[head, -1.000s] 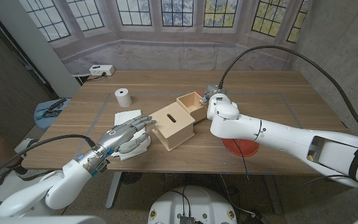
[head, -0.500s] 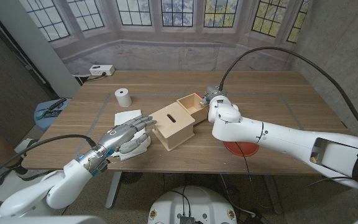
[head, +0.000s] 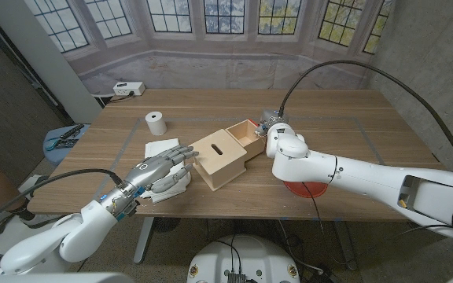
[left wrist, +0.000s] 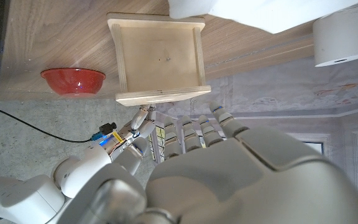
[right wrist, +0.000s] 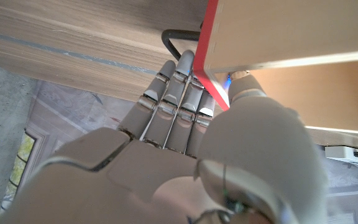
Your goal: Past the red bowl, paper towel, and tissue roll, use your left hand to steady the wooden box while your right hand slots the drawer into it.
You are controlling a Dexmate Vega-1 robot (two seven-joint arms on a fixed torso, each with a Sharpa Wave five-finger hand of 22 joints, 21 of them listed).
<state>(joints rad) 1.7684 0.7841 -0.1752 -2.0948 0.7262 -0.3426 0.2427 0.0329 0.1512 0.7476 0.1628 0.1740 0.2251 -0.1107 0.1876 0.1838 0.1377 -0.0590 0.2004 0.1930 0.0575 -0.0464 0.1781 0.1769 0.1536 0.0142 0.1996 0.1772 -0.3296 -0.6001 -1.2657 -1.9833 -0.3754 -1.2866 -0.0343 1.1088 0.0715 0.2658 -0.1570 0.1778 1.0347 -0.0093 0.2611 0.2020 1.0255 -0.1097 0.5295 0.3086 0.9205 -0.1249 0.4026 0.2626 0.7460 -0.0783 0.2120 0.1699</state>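
My left robot hand [head: 166, 167] rests open against the box [head: 220, 159]; my right robot hand [right wrist: 185, 118] grips the drawer [head: 246, 134], partly slotted in.

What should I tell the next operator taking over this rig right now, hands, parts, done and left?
Left hand: fingers against the near-left side of the wooden box, over the paper towel; steadying, not gripping.
Right hand: on the drawer's far end, fingers wrapped around its wall.
Drawer: partly in the box's far-right opening, most of it out.
Red bowl under the right forearm; tissue roll far left.
Done: drawer lined up and started.
Left: push it fully home, release.
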